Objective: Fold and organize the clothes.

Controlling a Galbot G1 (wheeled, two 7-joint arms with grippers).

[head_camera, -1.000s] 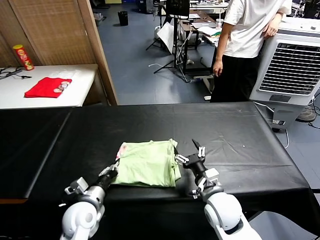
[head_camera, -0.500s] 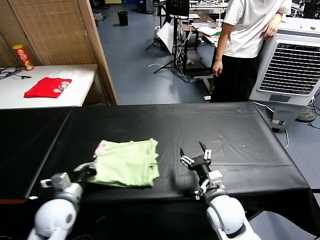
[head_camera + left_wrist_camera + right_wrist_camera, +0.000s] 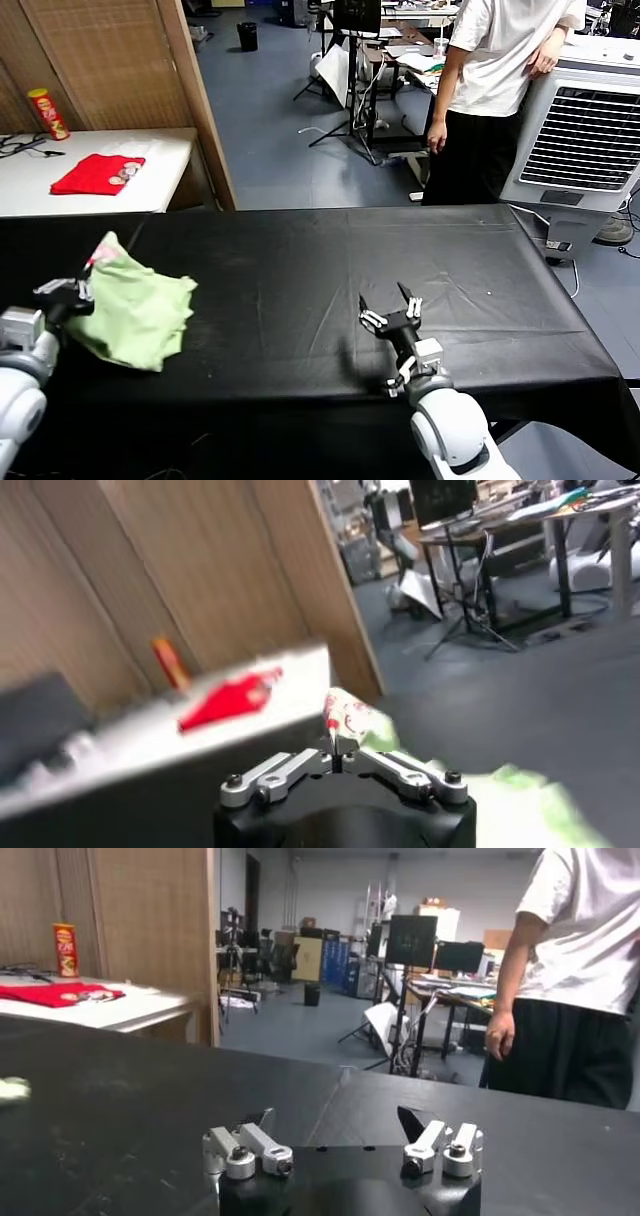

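My left hand is clamped on the pale light-green cotton shirt, lifted above the black surface's left edge. My right hand gapes empty near the front edge.

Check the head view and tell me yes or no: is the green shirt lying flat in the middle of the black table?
No. The green shirt hangs bunched from the left gripper at the black table's far left edge.

Left claw clamped on the shirt — pale green (pink-printed patch).
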